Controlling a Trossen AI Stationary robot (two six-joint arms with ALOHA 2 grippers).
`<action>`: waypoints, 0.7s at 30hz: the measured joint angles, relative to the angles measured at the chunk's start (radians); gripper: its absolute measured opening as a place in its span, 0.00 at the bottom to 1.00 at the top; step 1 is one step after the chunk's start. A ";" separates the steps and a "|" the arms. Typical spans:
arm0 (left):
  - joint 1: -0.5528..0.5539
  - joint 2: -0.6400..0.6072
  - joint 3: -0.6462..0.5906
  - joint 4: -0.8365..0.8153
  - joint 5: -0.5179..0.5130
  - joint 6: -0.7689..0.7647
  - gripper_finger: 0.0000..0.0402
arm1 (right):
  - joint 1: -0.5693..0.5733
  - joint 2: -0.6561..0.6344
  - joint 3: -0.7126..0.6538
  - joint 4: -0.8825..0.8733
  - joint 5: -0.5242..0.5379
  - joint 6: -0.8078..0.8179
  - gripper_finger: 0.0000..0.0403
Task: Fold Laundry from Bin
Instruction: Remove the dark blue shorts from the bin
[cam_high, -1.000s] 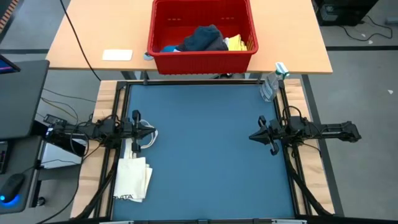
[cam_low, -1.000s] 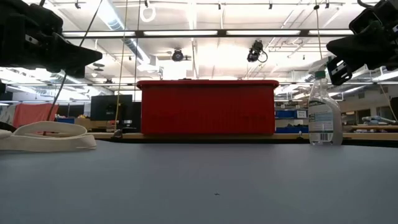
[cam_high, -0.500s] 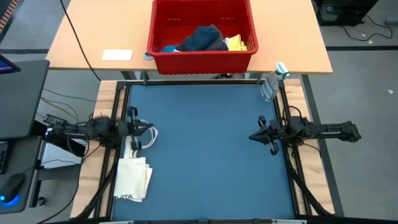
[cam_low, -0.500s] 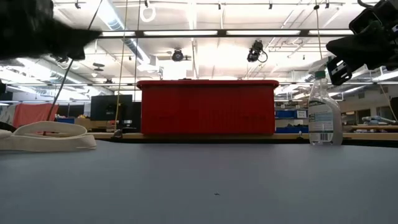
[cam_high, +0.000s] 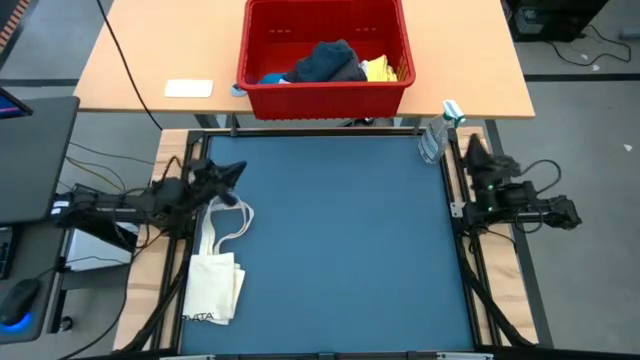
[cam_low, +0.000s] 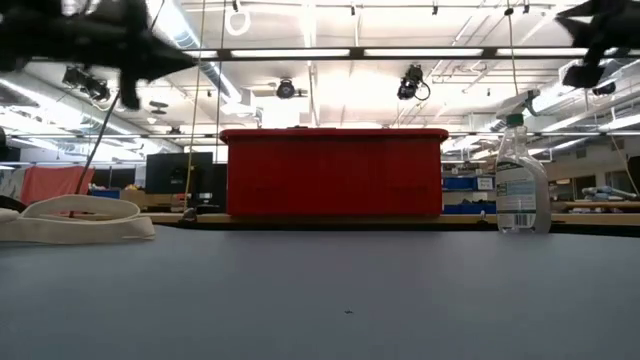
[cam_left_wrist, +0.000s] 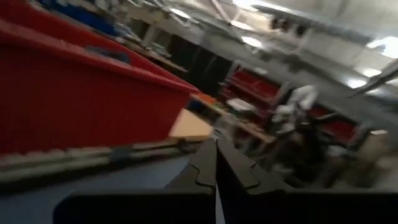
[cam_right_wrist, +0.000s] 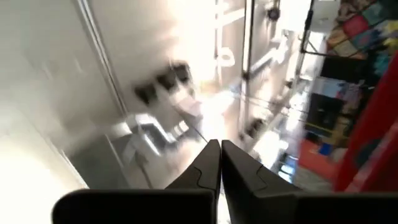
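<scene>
Red bin (cam_high: 325, 50): high view, 12 o'clock, laundry (cam_high: 330, 62) inside.
Left pincer (cam_high: 232, 172): 9 o'clock, clenched, empty.
Right pincer (cam_high: 474, 155): 3 o'clock, clenched, empty.
Low view: bottle (cam_low: 520, 178) beside bin.
Risk: right arm may strike the bottle.
</scene>
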 joint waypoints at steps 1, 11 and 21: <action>0.022 0.075 0.055 -0.015 0.001 0.012 0.02 | 0.001 0.000 0.000 0.022 -0.010 0.010 0.06; 0.377 0.729 0.710 -0.478 0.379 -0.040 0.02 | 0.002 0.030 0.003 -0.518 -0.111 0.013 0.06; 0.724 1.124 1.253 -0.715 0.815 0.124 0.02 | -0.014 0.216 0.039 -0.748 -0.289 0.219 0.06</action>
